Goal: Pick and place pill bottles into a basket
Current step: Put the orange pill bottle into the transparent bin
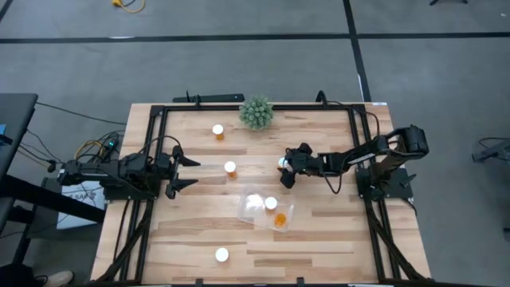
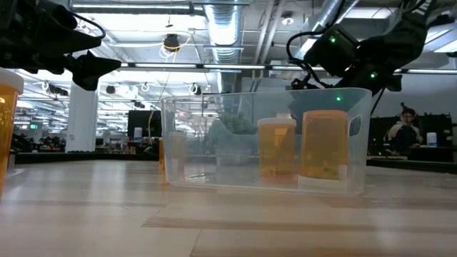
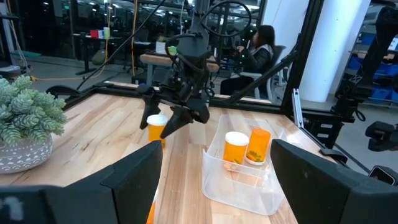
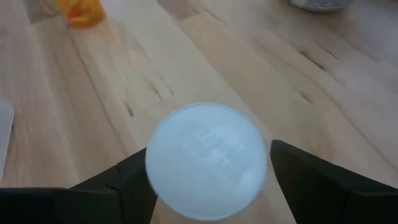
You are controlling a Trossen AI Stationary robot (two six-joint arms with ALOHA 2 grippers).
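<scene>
Labels first: nothing readable on any of these. The white cap (image 4: 207,160) right under my wrist camera has some raised lettering on it, but it's too blurred to make out, and the orange bottles show no print I can read

Containers: the clear basket (image 1: 249,214) sits on the counter (image 1: 335,231) a bit in front of the middle, and it's got two bottles in it. One bottled pill bottle (image 1: 271,203) stands with its white cap up, and its neighbour (image 1: 280,218), just beside it, shows orange from above. From counter level both stand against the basket's right-hand side, close together

Now the one I'm on: the pill bottle (image 1: 282,162) stands upright on the counter, behind the basket and apart from it. My right fingers (image 1: 284,171) are down around it, one on each side of the cap, parted about as wide as the cap itself. I can see a sliver of gap on one side, so I wouldn't call it clamped, and the bottle's base looks to be on the wood

Three loose bottles stand elsewhere: one (image 1: 217,131) near the back beside the spiky green plant (image 1: 256,112), one (image 1: 230,168) mid-counter, and one (image 1: 221,255) near the front edge

My left fingers (image 1: 190,172) hang at the left side of the counter, spread wide and holding nothing, with the mid-counter bottle nearest to them
</scene>
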